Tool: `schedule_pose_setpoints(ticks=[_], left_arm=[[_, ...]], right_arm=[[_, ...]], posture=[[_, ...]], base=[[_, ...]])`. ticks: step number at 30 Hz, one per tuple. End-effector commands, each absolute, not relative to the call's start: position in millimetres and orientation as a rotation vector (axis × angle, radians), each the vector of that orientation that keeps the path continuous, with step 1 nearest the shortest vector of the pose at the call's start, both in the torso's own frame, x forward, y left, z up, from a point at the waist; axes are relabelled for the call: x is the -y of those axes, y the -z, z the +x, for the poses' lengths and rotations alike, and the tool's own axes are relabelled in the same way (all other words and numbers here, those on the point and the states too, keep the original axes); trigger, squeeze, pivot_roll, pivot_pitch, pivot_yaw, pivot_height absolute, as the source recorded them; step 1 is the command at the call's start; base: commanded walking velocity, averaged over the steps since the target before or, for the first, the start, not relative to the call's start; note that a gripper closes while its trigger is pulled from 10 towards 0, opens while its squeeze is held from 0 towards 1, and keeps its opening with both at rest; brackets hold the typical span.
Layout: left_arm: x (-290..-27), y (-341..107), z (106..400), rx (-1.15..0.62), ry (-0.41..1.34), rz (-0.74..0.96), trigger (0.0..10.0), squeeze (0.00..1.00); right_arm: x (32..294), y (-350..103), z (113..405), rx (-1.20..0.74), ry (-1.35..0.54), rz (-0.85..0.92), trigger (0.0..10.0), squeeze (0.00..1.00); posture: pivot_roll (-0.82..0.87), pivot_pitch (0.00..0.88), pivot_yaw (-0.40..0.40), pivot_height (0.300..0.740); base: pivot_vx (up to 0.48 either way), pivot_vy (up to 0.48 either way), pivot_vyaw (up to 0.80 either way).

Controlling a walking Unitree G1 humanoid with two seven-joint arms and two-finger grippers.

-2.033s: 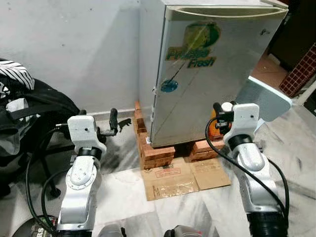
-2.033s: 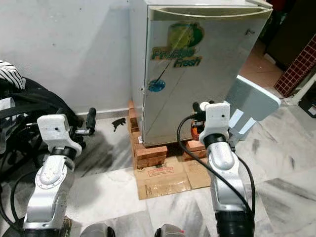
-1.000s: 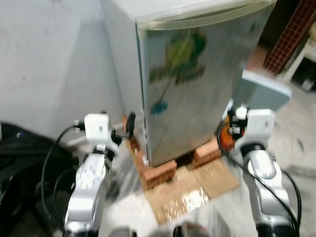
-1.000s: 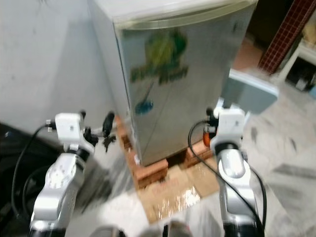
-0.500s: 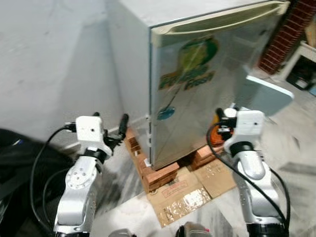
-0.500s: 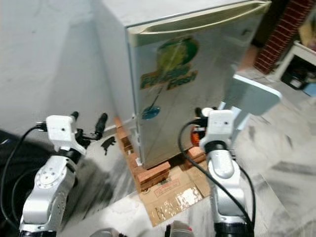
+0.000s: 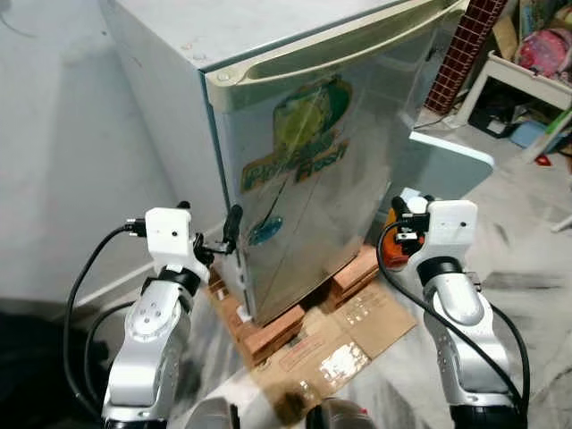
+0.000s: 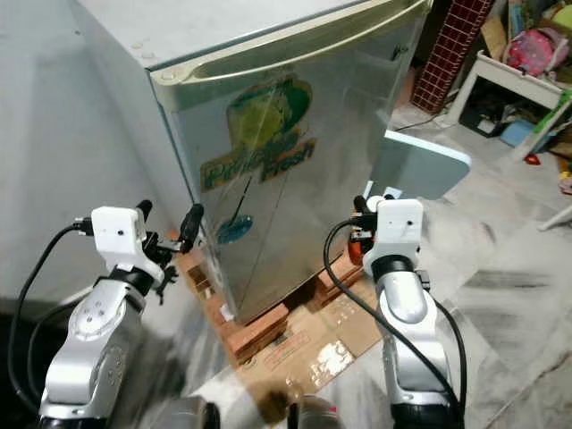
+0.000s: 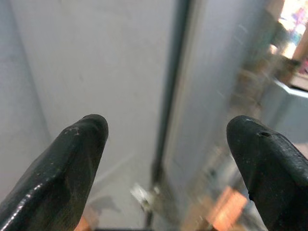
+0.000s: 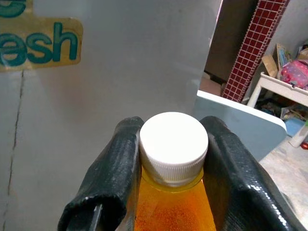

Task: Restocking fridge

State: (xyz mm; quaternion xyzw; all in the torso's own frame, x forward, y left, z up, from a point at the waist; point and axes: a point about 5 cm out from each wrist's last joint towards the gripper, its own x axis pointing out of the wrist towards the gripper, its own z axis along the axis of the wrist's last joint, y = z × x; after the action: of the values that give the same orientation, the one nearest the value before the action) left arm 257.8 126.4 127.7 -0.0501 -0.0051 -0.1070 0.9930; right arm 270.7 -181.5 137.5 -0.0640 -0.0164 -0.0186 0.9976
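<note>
Marble floor point(image 7: 536, 268); closed silver fridge point(image 7: 313, 161) on bricks at 12 o'clock. Right claw point(image 10: 168, 159) pinching upright white-capped orange bottle point(image 10: 172, 202). Left claw point(image 9: 163, 149) spread.

Silver arms, white wrist boxes, seemingly glossy black cables.
</note>
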Motion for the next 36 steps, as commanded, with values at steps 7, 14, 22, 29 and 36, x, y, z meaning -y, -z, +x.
schedule_pose_setpoints(ticks=[7, 14, 22, 29, 36], left_arm=[[-130, -122, 256, -0.002, 0.184, -0.063, 10.0, 0.00], [-129, -121, 257, -0.006, 0.176, -0.057, 10.0, 0.00], [-132, -123, 256, 0.011, 0.132, -0.071, 10.0, 0.00], [-145, -118, 259, -0.009, 0.029, -0.051, 10.0, 0.00], [-146, -105, 275, -0.095, 0.081, -0.090, 10.0, 0.00]], right_arm=[[183, -143, 271, 0.048, 0.045, -0.126, 10.0, 0.00], [184, -142, 268, 0.051, 0.041, -0.141, 10.0, 0.00], [183, -142, 269, 0.049, 0.021, -0.152, 10.0, 0.00], [184, -140, 268, 0.041, 0.012, -0.163, 10.0, 0.00], [187, -142, 265, 0.040, 0.011, -0.175, 10.0, 0.00]], posture=[[-0.03, 0.125, 0.003, 0.740], [-0.04, 0.129, 0.004, 0.740], [-0.04, 0.129, -0.003, 0.740], [-0.04, 0.132, -0.008, 0.740], [-0.07, 0.141, -0.019, 0.740]], base=[[0.000, -0.159, 0.00], [0.000, -0.436, 0.00], [0.000, -0.224, 0.00], [0.000, 0.000, 0.00], [0.000, 0.000, 0.00]])
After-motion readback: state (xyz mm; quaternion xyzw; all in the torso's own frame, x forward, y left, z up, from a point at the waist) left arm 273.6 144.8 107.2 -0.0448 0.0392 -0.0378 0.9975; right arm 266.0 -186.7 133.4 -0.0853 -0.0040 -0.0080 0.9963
